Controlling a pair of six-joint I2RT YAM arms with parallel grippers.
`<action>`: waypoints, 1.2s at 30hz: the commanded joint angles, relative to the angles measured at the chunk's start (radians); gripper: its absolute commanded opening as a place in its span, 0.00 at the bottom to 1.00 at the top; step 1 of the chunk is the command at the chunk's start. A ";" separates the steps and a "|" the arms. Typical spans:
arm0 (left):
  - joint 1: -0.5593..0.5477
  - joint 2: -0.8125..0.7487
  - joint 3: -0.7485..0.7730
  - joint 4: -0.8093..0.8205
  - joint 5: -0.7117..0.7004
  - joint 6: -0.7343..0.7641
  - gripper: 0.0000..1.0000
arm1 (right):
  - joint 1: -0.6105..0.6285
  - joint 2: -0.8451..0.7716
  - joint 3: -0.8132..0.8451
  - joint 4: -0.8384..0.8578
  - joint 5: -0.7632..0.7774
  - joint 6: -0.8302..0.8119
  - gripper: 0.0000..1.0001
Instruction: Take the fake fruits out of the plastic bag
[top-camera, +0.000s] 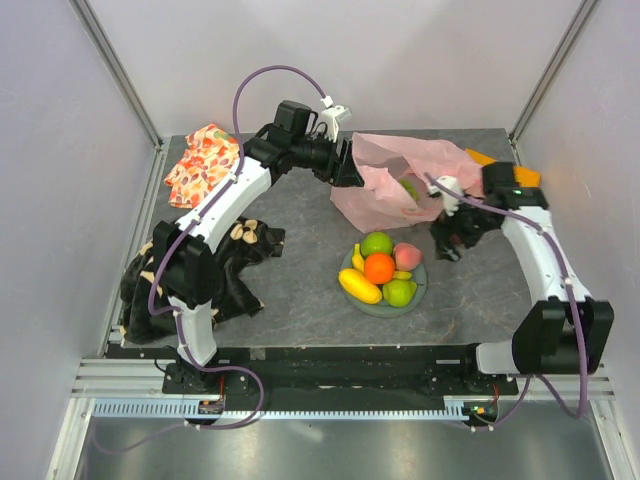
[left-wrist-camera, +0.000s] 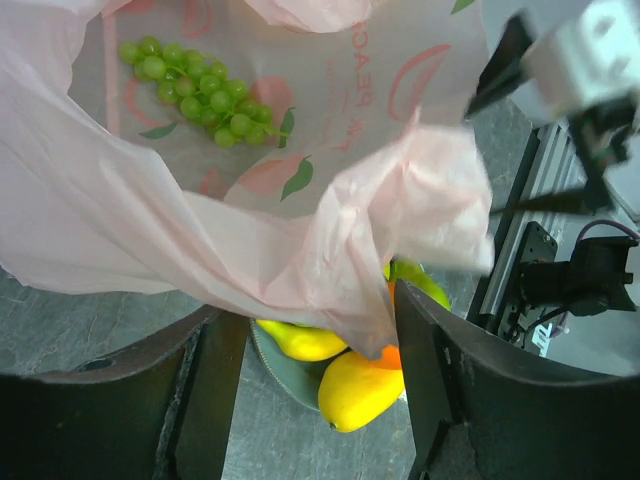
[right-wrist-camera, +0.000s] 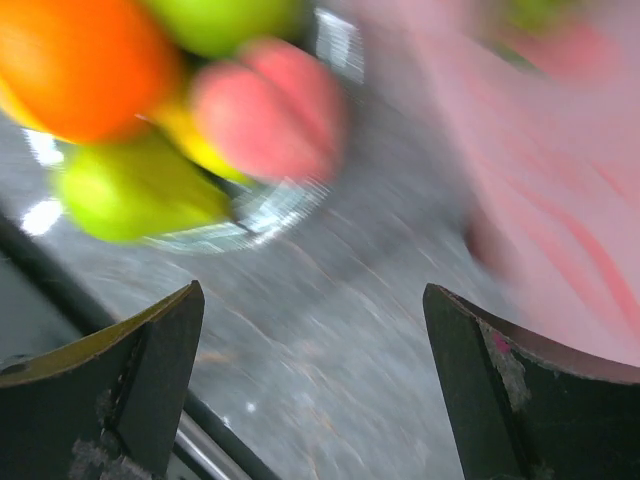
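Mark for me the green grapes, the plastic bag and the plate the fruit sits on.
green grapes (left-wrist-camera: 195, 90), left wrist view, middle of the bunch.
plastic bag (top-camera: 440, 158), top external view, its pink upper wall.
plate (top-camera: 375, 308), top external view, bare near rim.

Bag (top-camera: 385, 205), just behind plate (top-camera: 388, 311): thin see-through pink, printed w/ darker pink peach outlines, green leaves + pink lettering. Grapes (left-wrist-camera: 195, 90) in bag: light green.

Plate: grey-green. On it:
- orange (top-camera: 379, 267), centre: bright orange
- apple (top-camera: 377, 243), back: green
- peach (top-camera: 407, 255), back-right: pink
- mango (top-camera: 359, 286), front-left: yellow
- pear (top-camera: 398, 292), front-right: yellow-green
- banana (top-camera: 357, 258), left edge: yellow

Table (top-camera: 300, 290): dark grey, mottled. Cloth (top-camera: 203, 165), far back-left of plate: orange, red + white leafy print. Fabric (top-camera: 240, 250), left of plate: black w/ cream blotches. Arms (top-camera: 225, 200): white shells, black joints; cables (top-camera: 270, 72) purple.
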 joint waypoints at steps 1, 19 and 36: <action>-0.003 -0.016 0.055 0.020 -0.008 0.026 0.68 | -0.167 -0.098 -0.044 0.009 0.116 -0.110 0.98; 0.003 -0.072 0.070 -0.012 -0.086 0.134 0.71 | -0.261 0.557 0.362 0.481 0.159 0.304 0.98; 0.003 -0.053 0.075 -0.024 -0.101 0.161 0.70 | -0.217 0.666 0.384 0.379 0.055 0.324 0.98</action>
